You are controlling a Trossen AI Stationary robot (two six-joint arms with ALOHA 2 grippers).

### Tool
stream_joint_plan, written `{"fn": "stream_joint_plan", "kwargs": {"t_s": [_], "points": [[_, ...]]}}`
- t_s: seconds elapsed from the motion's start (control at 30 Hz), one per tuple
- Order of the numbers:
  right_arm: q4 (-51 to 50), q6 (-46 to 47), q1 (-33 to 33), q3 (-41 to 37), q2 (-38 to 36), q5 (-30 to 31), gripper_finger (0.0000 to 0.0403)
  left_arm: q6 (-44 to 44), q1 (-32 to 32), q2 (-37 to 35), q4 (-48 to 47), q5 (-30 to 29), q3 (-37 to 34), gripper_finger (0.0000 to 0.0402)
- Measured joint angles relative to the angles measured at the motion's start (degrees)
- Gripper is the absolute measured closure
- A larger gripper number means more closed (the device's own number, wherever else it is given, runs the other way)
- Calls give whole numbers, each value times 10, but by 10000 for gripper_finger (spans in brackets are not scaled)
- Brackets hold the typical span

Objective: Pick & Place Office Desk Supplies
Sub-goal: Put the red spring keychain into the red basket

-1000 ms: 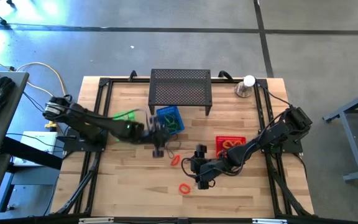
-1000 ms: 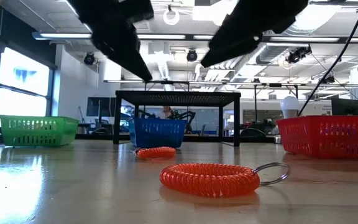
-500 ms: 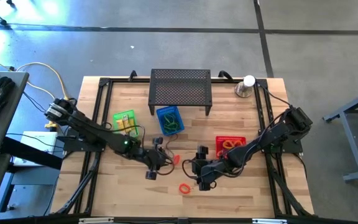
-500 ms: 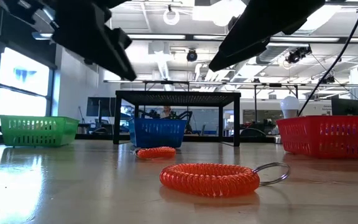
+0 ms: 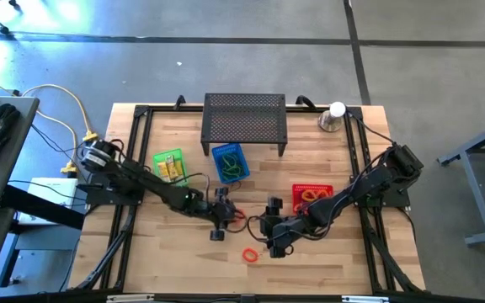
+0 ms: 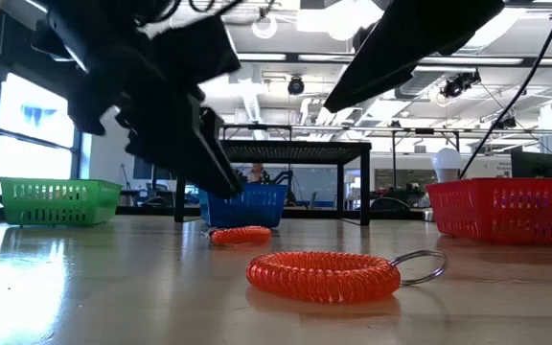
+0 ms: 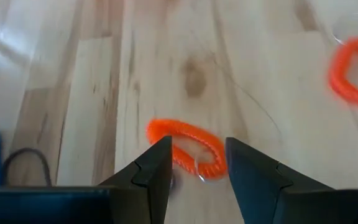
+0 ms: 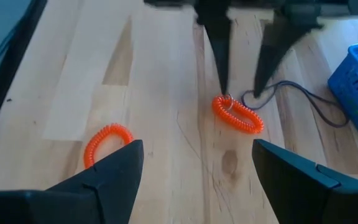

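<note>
The left gripper (image 5: pixel 220 220) hangs low over the middle of the wooden table (image 5: pixel 175 261), its 2 fingers (image 7: pixel 156 168) parted and empty, straddling one end of an orange coil loop (image 7: pixel 186 148) that lies flat on the wood; from the right wrist view the fingertips (image 8: pixel 222 74) reach down just beside that loop (image 8: pixel 237 114), but contact cannot be confirmed. The right gripper (image 5: pixel 274 244) waits close by, spread wide with nothing in it, its fingers (image 8: pixel 107 168) pointed toward the same loop. A 2nd orange coil loop (image 5: pixel 250 254), with a small metal ring on it in the low view (image 6: pixel 324 275), lies nearer the table's front edge, well apart from both grippers. A blue basket (image 5: pixel 229 162) sits in front of the black perforated stand (image 5: pixel 244 118), a green basket (image 5: pixel 169 164) lies to its left, and a red basket (image 5: pixel 311 196) sits under the right arm. A silver cup with a white ball (image 5: pixel 333 116) stands at the far right corner.
</note>
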Motion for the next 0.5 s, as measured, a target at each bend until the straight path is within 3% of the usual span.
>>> {"fn": "stream_joint_plan", "kwargs": {"t_s": [0.13,0.5], "points": [[3,0,0,0,0,1,112,-47,7,19,22,1,-1,259],[5,0,-3,0,0,1,112,-32,0,85,93,0,1,259]]}}
